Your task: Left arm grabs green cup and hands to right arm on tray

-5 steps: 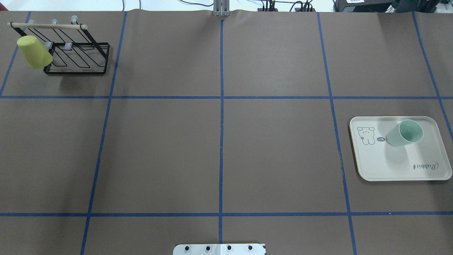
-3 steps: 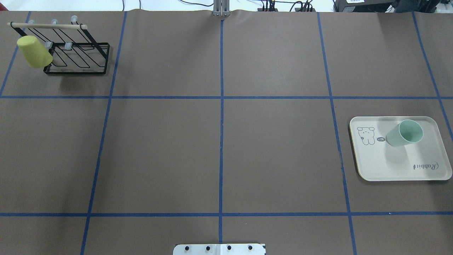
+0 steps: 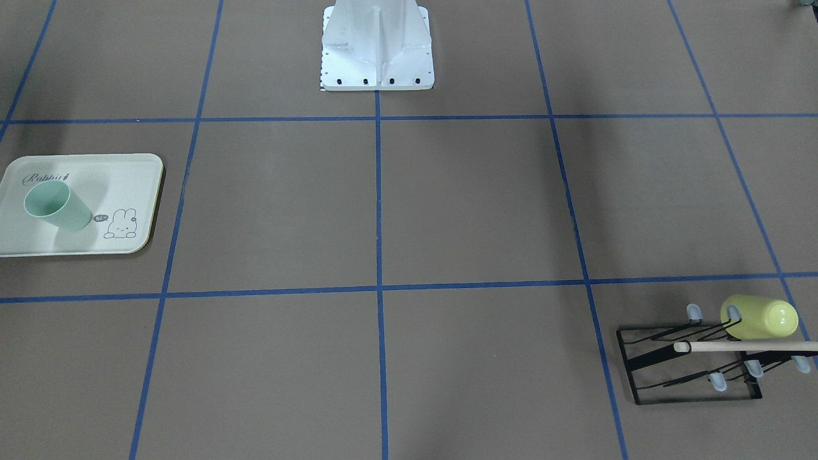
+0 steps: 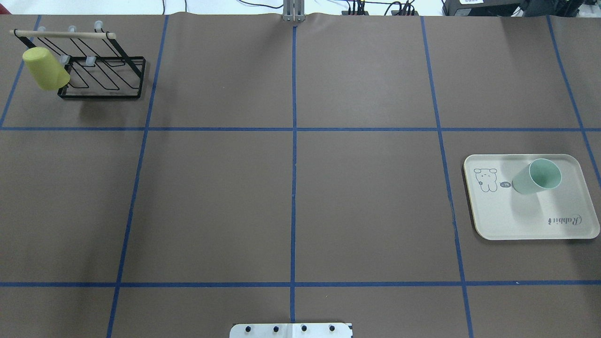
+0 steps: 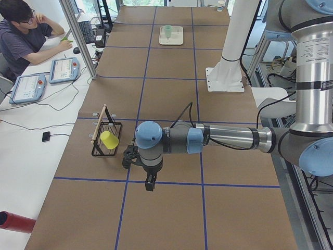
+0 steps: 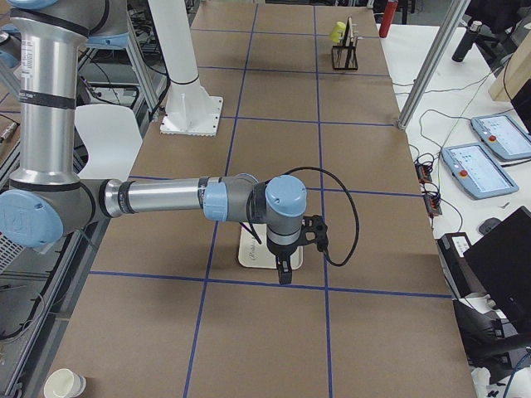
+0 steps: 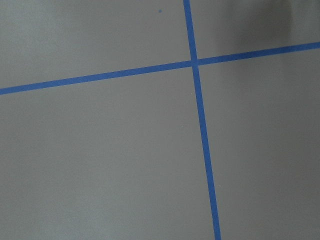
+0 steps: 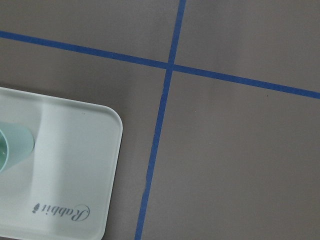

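Note:
The pale mint-green cup (image 4: 535,177) stands upright on the cream Rabbit tray (image 4: 530,220) at the table's right side. Both also show in the front-facing view, cup (image 3: 57,206) on tray (image 3: 121,179), and at the edge of the right wrist view, cup (image 8: 12,147) on tray (image 8: 75,165). My left gripper (image 5: 149,183) shows only in the exterior left view, hanging above the table near the rack; I cannot tell its state. My right gripper (image 6: 284,272) shows only in the exterior right view, above the tray's near edge; I cannot tell its state. Nothing shows in either gripper.
A yellow-green cup (image 4: 45,69) hangs on a black wire rack (image 4: 101,75) at the far left corner. The white robot base plate (image 3: 377,57) sits at the table's near middle edge. An operator (image 5: 21,36) sits at a side desk with tablets.

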{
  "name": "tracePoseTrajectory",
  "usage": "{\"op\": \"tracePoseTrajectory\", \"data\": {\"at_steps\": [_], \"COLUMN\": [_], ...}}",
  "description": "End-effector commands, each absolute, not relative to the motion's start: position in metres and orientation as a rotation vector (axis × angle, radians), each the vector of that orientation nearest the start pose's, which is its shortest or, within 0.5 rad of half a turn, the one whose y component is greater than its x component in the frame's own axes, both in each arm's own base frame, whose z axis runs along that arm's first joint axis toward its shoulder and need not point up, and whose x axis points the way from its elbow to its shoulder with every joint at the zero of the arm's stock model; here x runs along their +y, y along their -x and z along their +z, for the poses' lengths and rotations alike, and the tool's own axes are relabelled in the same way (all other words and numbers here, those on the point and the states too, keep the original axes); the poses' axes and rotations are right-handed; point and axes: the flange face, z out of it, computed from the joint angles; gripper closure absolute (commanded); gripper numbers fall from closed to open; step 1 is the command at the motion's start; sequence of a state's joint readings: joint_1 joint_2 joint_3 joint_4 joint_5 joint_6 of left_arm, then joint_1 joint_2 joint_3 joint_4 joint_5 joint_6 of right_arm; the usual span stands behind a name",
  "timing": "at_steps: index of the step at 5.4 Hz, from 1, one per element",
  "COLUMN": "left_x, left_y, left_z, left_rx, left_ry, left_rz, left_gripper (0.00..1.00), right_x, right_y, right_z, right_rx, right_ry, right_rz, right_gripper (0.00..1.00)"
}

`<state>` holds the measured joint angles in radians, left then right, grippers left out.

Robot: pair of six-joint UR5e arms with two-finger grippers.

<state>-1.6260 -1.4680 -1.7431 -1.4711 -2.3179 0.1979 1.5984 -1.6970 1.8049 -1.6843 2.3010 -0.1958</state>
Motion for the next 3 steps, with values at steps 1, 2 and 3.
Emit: {"op": "tracePoseTrajectory", "data": {"at_steps": [1,2,3], "left_x": [-0.4412,-0.4412,-0.4409], "left_y": [0.0894,0.0894,0.0894], "left_z": [0.6381,0.6381,0.6403], "left_rx": [0.746,0.746,0.747], "left_ry": [-0.058,-0.057,-0.053], "left_rz": [0.123,0.123,0.121], "left_gripper": [0.0,0.0,0.0], "right_x": [-0.434,-0.4342,-0.4342], "right_y": [-0.0782,-0.0769,-0.0769], "right_z": [0.6162,0.6169,0.6169], "right_rx": [-0.727,-0.727,-0.727], "right_ry": [-0.076,-0.074,-0.074], "right_rz": [-0.159,-0.163,-0.163], "right_gripper": [0.0,0.0,0.0]}}
